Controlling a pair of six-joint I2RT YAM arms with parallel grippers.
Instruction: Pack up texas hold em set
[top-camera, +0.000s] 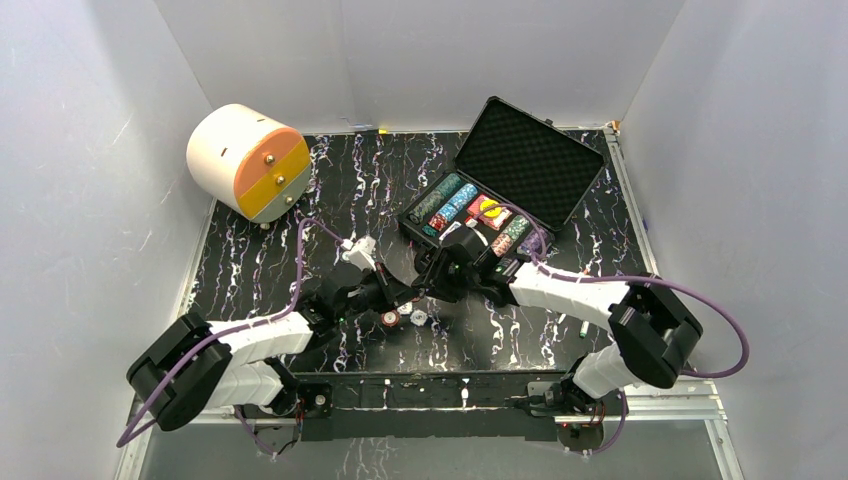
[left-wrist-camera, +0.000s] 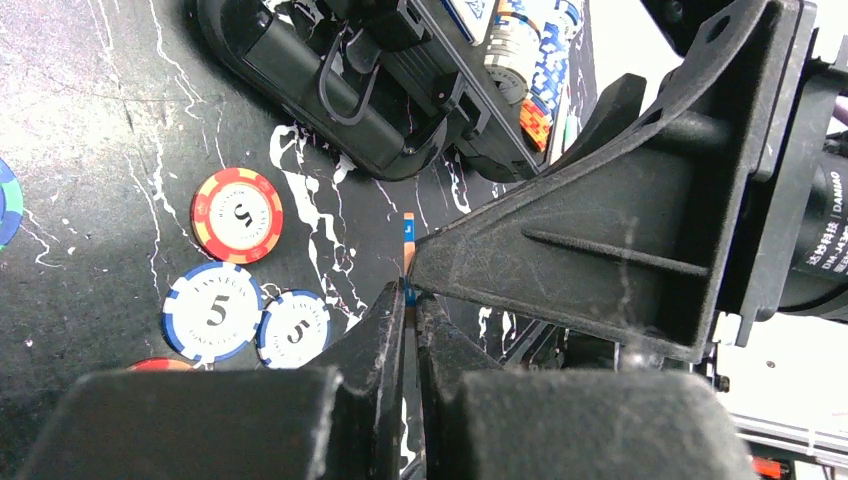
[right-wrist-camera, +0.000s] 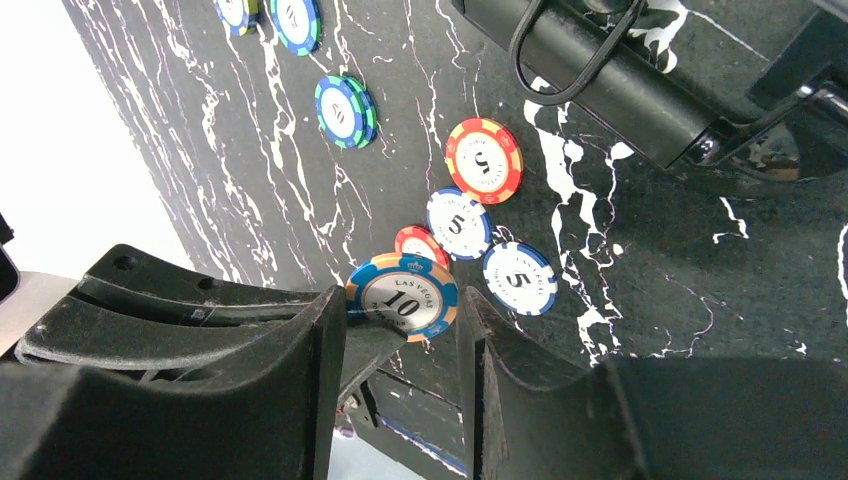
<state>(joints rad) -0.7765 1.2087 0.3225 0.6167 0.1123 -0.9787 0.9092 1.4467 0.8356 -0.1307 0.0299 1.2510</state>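
The black case (top-camera: 528, 150) stands open at the back right, with rows of chips (top-camera: 452, 200) in its tray. My left gripper (left-wrist-camera: 410, 296) is shut on a blue-and-orange "10" chip (right-wrist-camera: 403, 297), seen edge-on in the left wrist view (left-wrist-camera: 408, 240), and holds it above the table. My right gripper (right-wrist-camera: 402, 302) is closed on that chip too, with its jaws on either side; both jaws touch the rim. Both grippers meet at mid-table (top-camera: 412, 285). Loose chips lie below: a red-and-yellow one (right-wrist-camera: 483, 160), white-and-blue "5" chips (right-wrist-camera: 457, 223) and a green-blue pair (right-wrist-camera: 345, 110).
A white-and-orange round drawer unit (top-camera: 248, 160) stands at the back left. The case's front handle (left-wrist-camera: 350, 85) is close to the grippers. A small pen (top-camera: 585, 328) lies by the right arm. White walls enclose the table on three sides.
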